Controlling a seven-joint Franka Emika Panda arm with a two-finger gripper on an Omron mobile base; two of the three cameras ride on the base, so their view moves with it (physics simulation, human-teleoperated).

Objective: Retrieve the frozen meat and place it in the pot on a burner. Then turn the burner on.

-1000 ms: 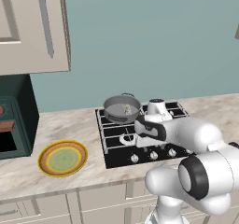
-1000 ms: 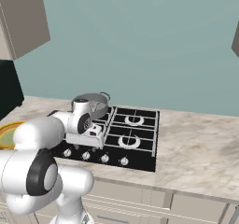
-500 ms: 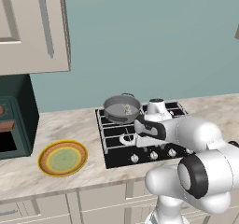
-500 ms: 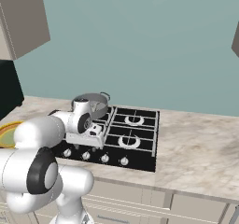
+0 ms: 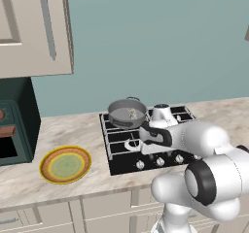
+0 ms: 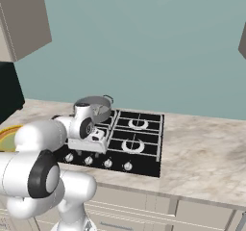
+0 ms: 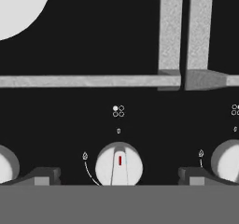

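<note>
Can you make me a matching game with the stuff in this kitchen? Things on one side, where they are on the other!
Things:
1. frozen meat
2. pot
3. plate
4. knob

Places:
A. on the marble counter, left of the cooktop
B. on a back burner of the cooktop
C. between the open gripper's fingertips, red mark pointing up
D. inside the pot

Pairs: 1-D, 2-B, 3-A, 4-C
</note>
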